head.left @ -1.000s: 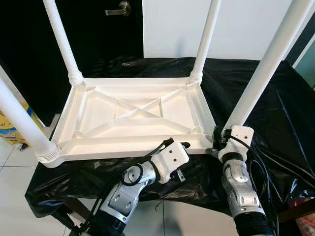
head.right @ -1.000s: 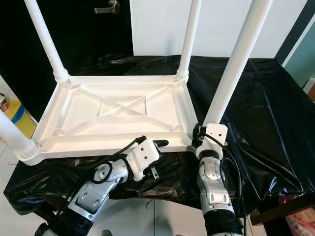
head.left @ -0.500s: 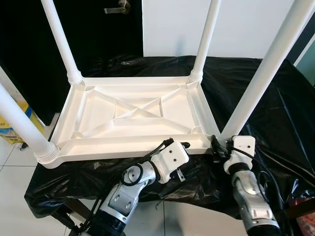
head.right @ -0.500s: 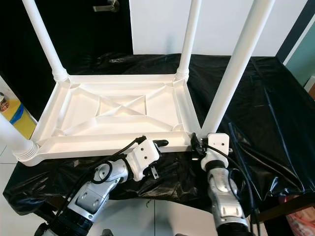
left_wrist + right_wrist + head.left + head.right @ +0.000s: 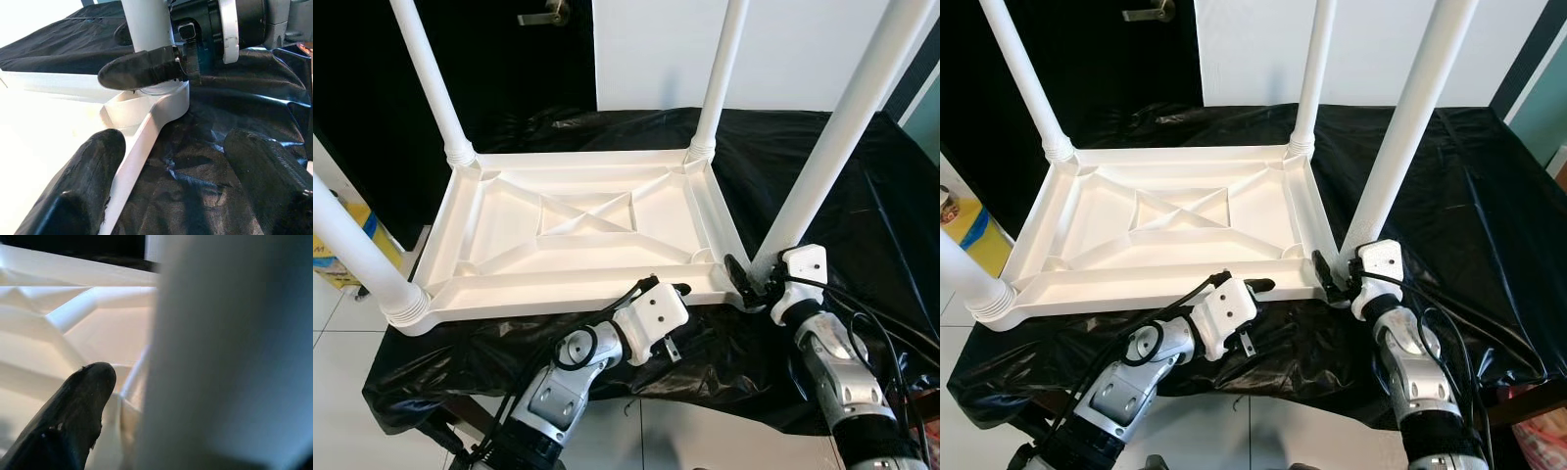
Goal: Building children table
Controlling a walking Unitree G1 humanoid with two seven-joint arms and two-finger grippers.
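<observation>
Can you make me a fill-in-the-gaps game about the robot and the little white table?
The white table lies upside down on a ____ cloth.
It has ____ legs pointing up.
The right gripper is at the bottom of the near right ____.
The left gripper is at the table's near ____.

Missing words: black; four; leg; edge

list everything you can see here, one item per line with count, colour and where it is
Tabletop: one, white, upside down on the black sheet.
Legs: four, white, upright at its corners.
Sheet: one, black, covering the bench.
Door handle: one, metal, on the dark door behind.
Box: one, yellow, on the floor at left.
Left pincer: open, at the tabletop's near edge.
Right pincer: around the near right leg at its base.
</observation>
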